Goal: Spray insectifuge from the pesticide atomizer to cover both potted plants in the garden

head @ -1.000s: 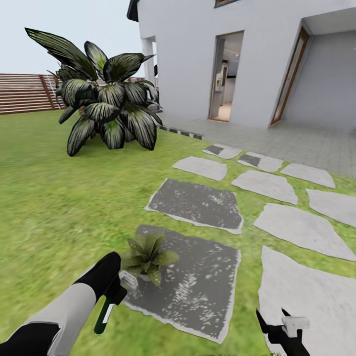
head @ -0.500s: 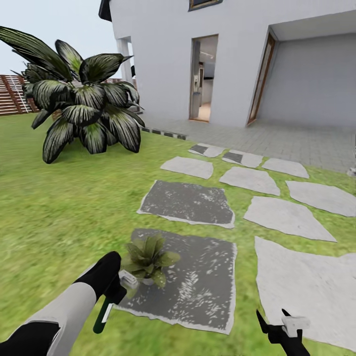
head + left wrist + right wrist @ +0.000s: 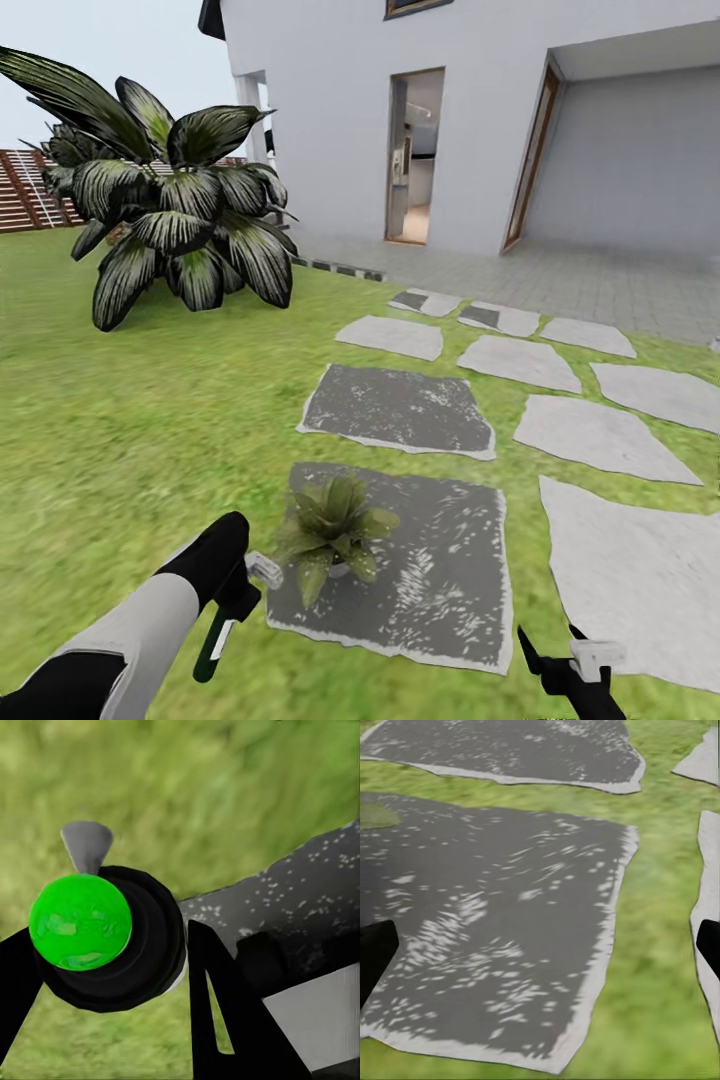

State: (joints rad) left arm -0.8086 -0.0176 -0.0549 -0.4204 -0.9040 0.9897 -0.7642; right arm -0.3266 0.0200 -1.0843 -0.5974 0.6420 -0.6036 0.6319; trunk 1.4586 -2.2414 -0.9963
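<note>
House [image 3: 470, 120]: white walls and an open doorway are standing well beyond the dark stone, at the far side of the lawn [image 3: 130, 400].

Striped agave [image 3: 170, 210]: large, sitting on the grass far past the dark stone; not one of your targets.

Stepping stones [image 3: 595, 435]: pale slabs are running away from the dark stone toward the house.

Dark stone [image 3: 440, 570]: the slab directly ahead of you, and the landmark for this entry.

Potted plant [image 3: 335, 525]: one low rosette is sitting on the dark stone's left side. The second plant is yet to be located.

Left gripper [image 3: 235, 600]: you are holding it just off the dark stone's near edge, jaws clamped on the pesticide atomizer [image 3: 215, 645], whose body is hanging down over the grass. In the left wrist view its bright green round end [image 3: 80, 921] is facing the camera.

Right gripper [image 3: 560, 645]: jaws are standing apart with nothing between them, near the dark stone's other corner.

Progress: pickup looks done; whether spray has landed cannot be told, so both plants are likely still awaiting cover.
</note>
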